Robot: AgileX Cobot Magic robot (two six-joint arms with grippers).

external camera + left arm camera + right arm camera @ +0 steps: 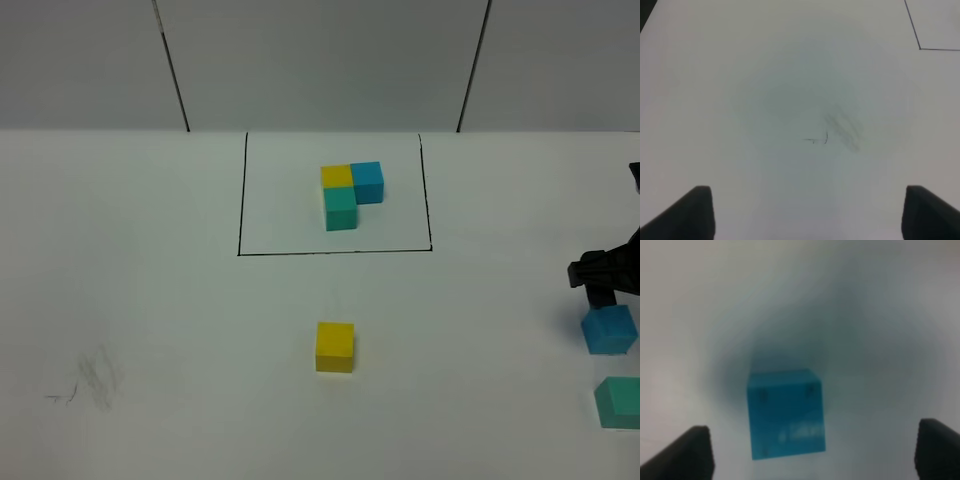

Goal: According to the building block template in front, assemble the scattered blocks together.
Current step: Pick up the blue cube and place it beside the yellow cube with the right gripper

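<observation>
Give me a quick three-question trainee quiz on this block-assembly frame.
1. True or false: the right gripper, by the loose blue cube, is open.
2. Which loose cube lies nearest the black frame of the building block template? A yellow cube; B blue cube; C teal-green cube.
3. What colour is the template cube touching both others face to face?
Key: 1 true; 2 A; 3 yellow.

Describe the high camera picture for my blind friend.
An L of yellow, blue and teal cubes sits inside a black-line rectangle on a white table. Nearer, a yellow cube; at the right edge, the right gripper by a blue cube and a teal cube.
</observation>
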